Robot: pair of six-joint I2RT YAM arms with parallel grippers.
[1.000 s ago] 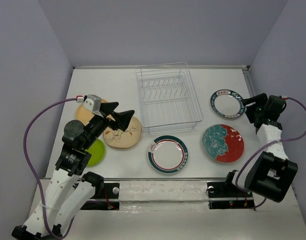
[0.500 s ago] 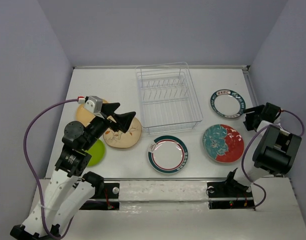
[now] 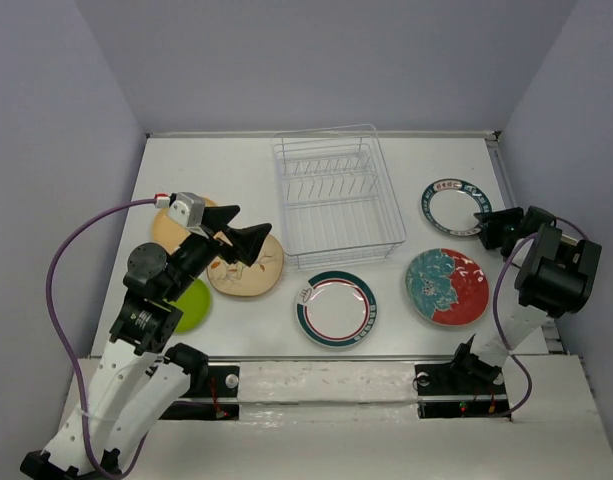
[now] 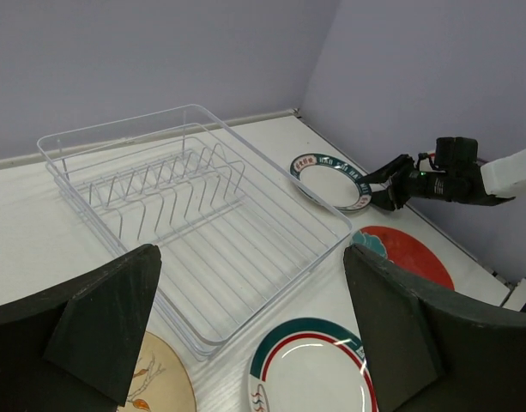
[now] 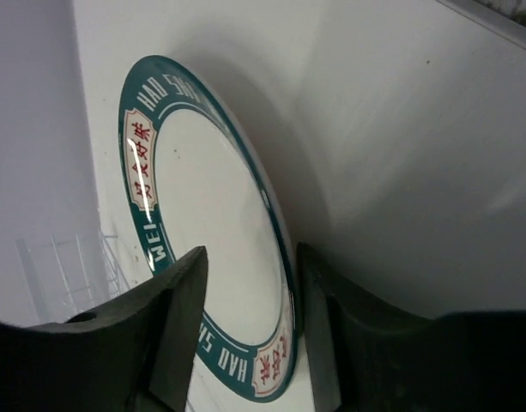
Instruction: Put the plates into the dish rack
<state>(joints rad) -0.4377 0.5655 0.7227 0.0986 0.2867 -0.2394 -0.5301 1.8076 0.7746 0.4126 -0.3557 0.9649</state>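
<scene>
Right jaws straddling a plate rim at the right of the frame

Our right gripper holds its jaws apart on either side of the dark-rimmed plate's edge; we cannot tell whether they touch it. The left gripper hovers wide open, hiding part of the cream plate. The dish rack sits upper centre on the surface.

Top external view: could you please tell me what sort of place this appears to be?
Probably a robot test cell, not a kitchen: plain lavender walls box in a white table, where a dish rack and plates sit before two bolted arms.
</scene>
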